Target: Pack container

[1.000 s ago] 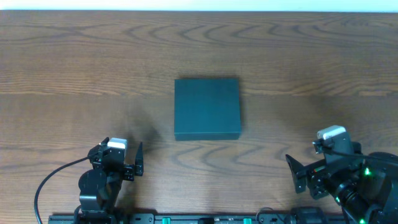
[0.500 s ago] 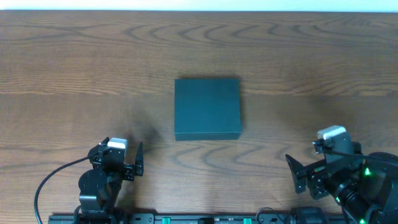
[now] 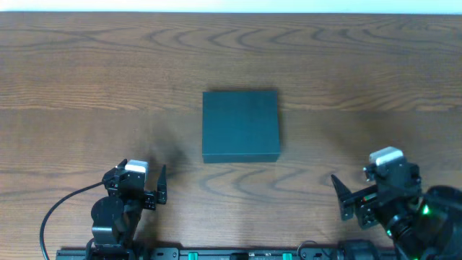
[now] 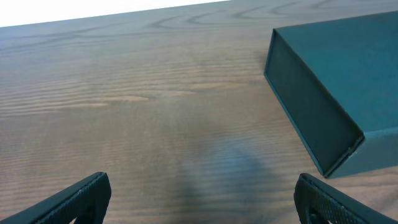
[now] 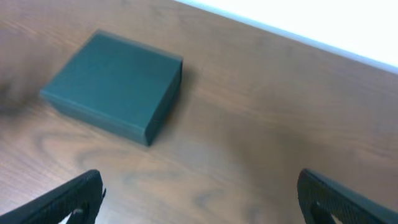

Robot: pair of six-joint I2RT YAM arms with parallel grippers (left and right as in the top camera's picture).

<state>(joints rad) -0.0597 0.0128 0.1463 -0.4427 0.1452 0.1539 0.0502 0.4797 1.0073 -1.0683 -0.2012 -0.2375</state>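
The container [image 3: 240, 126] is a dark teal-green matte box, lid shut, lying flat in the middle of the wooden table. It shows at the upper right of the left wrist view [image 4: 336, 93] and at the upper left of the right wrist view [image 5: 115, 84]. My left gripper [image 3: 153, 189] is open and empty at the front left, well short of the box; its fingers show in its wrist view [image 4: 199, 199]. My right gripper [image 3: 346, 202] is open and empty at the front right [image 5: 199, 199].
The wooden table [image 3: 86, 87] runs to a pale far edge at the top. A black cable [image 3: 61, 206] loops beside the left arm's base. No snack packets are in view.
The right arm has shifted very slightly. The container and the left arm have not moved.
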